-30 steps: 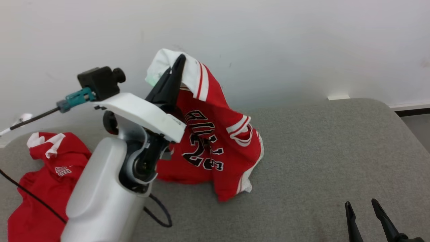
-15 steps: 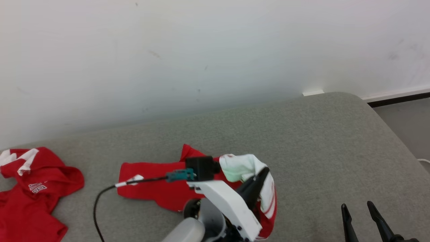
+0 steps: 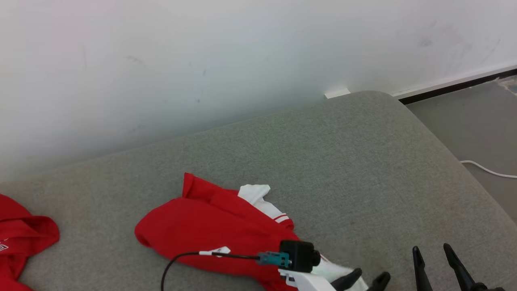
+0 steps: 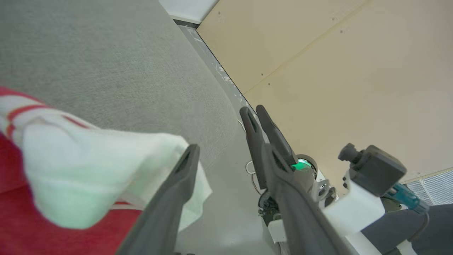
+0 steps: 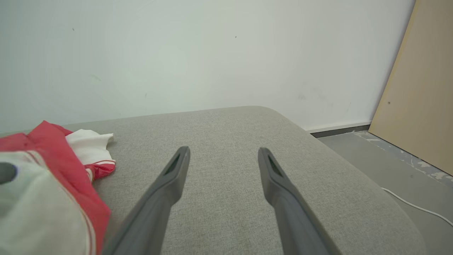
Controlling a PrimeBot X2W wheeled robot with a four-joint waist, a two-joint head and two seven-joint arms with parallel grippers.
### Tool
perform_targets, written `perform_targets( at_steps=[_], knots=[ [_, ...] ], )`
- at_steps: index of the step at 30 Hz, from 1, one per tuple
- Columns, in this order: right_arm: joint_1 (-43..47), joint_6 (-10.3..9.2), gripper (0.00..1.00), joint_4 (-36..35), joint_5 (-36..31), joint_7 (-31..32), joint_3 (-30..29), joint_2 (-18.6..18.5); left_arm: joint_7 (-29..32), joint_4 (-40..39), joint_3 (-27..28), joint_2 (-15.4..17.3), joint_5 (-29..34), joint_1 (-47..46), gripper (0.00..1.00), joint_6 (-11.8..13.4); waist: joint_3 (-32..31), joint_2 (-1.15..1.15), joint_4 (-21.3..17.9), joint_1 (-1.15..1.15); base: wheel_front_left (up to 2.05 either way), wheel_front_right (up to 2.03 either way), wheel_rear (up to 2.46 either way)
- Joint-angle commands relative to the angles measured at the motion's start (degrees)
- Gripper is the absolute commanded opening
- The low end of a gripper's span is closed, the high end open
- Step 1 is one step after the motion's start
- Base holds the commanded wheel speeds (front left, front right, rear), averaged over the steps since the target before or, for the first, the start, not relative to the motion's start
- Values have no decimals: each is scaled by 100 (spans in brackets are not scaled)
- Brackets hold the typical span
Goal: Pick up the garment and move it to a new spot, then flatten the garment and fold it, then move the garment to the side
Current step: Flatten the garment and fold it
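Two red pieces are lying on the grey cushion point(image 3: 363, 161): the jersey point(image 3: 210, 230) near its front edge, a second garment point(image 3: 20, 242) at its left edge. The left gripper point(image 3: 371, 274) is standing spread beside the jersey's white sleeve point(image 4: 88, 166); the right gripper point(image 3: 431, 247) is hanging spread near the front right corner.

Grey fabric-topped table point(image 3: 363, 161): red/white garment point(image 3: 202, 226) crumpled lwr centre; 2nd red garment point(image 3: 20, 238) at lwr-left edge, well apart.
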Motion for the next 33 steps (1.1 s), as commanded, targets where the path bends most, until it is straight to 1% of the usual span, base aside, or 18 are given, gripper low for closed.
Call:
perform_targets(
  at_steps=[1,2,5,8,14,19,21,26,30,33],
  knots=[
    [13,-16,100,-4,-11,5,-29,-4,-28,-13,-117,17,-161,-72,100,-42,25,0,-6,0,0,0,0],
    [21,-16,100,-13,-16,5,-51,-3,-23,-58,-251,17,-277,-124,100,-83,38,0,4,0,0,0,0],
    [-8,-16,100,-14,-27,5,-67,-1,-79,-125,-345,18,-396,-235,100,-117,56,0,37,0,0,0,0],
    [-54,-16,100,-26,-40,5,-71,1,-284,54,-262,33,-147,-469,100,-38,77,0,80,0,0,0,0],
    [-56,-16,100,-62,-50,5,-55,3,-948,703,-78,524,636,-961,100,167,101,0,122,0,0,0,0],
    [2,-16,100,-93,-52,5,-85,-22,-1233,1239,332,956,821,-972,100,299,138,0,144,0,0,0,0],
    [-14,-16,100,-101,-56,5,-80,-23,-1259,1511,400,1079,825,-970,100,289,173,0,140,0,0,0,0],
    [-166,-16,100,-126,-49,5,17,-5,-1017,2164,282,1279,1010,-1415,100,118,389,0,79,0,0,0,0],
    [-270,-16,100,-81,-19,5,143,30,-453,2660,-60,1300,1255,-1940,100,-132,604,0,-22,0,0,0,0],
    [-346,-16,100,-50,6,5,228,42,123,3012,-269,1258,1265,-2255,100,-300,733,0,-109,0,0,0,0]
  ],
)
